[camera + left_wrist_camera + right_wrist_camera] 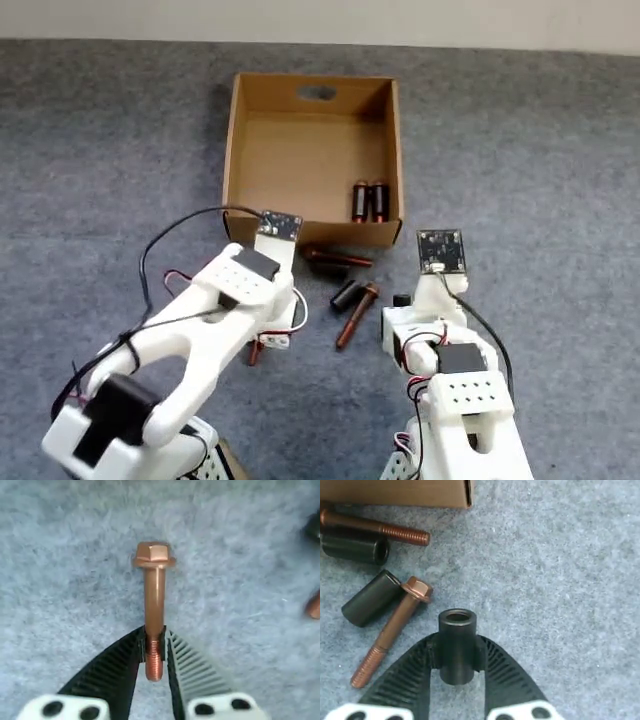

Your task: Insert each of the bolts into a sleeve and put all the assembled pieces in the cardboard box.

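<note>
- Grey carpeted table surface (pixel 530 150): I log it as the base under every item below.
- Cardboard box (pixel 232 150): open-topped, at the far middle of the carpet, beyond both arms.
- Left arm (pixel 190 340): it reaches in from the near left, with its wrist just short of the box's near wall.
- Right arm (pixel 455 380): it reaches in from the near right, with its wrist near the box's near right corner.
- Left gripper (pixel 155 635): the fingers are nearly together and pinch the threaded end of a copper bolt (pixel 154 587). The hex head points away from the wrist, over bare carpet.
- Right gripper (pixel 457 647): the fingers are partly closed and clamp the body of a black sleeve (pixel 456 622). Its open bore faces away from the wrist. The sleeve sits outside the box, beside the loose parts.
- Two assembled pieces (pixel 368 201): they lie side by side on the box floor, against the near wall at the right corner.
- Loose bolt, first (pixel 375 527): it lies on the carpet along the box's near wall.
- Loose bolt, second (pixel 390 632): it lies at a slant between the two arms, its head touching a loose sleeve.
- Loose sleeve, first (pixel 355 550): it lies on its side just beside the first bolt.
- Loose sleeve, second (pixel 370 597): it lies on its side against the second bolt's head.
</note>
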Available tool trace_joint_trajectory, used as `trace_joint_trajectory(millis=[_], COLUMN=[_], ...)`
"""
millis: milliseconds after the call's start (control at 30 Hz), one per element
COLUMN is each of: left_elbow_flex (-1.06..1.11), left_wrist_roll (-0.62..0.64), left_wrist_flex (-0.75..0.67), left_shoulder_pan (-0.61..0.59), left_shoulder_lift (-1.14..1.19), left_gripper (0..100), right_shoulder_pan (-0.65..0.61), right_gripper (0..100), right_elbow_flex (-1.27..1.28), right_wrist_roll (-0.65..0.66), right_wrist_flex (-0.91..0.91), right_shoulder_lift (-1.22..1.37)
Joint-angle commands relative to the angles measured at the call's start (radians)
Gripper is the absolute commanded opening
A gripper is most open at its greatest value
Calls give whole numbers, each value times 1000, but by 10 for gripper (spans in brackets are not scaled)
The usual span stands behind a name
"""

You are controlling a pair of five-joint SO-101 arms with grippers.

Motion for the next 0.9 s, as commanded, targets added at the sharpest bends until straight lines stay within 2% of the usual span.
trace_joint_trajectory(millis=[0, 100, 200, 367, 467, 600, 767, 867], left_elbow_flex=[-42, -44, -45, -79, -90, -79, -74, -81], left_wrist_roll=[-2, 0, 0, 5, 41, 43, 43, 43], left_wrist_flex=[12, 12, 12, 9, -78, -180, -193, -193], left_shoulder_pan=[1, 1, 1, -18, -85, -147, -151, -147], left_shoulder_lift=[39, 50, 31, -19, -12, 56, 145, 174], left_gripper=[53, 139, 181, 181, 181, 181, 177, 85], right_shoulder_pan=[-4, -4, -4, -4, -4, -4, -4, -4], right_gripper=[6, 6, 6, 6, 6, 6, 6, 6], right_elbow_flex=[-4, -4, -4, -4, -4, -4, -4, -4], right_wrist_roll=[-6, -6, -6, -6, -6, -6, -6, -6], right_wrist_flex=[-19, -19, -19, -19, -19, -19, -19, -19], right_shoulder_lift=[-16, -16, -19, -19, -19, -19, -19, -19])
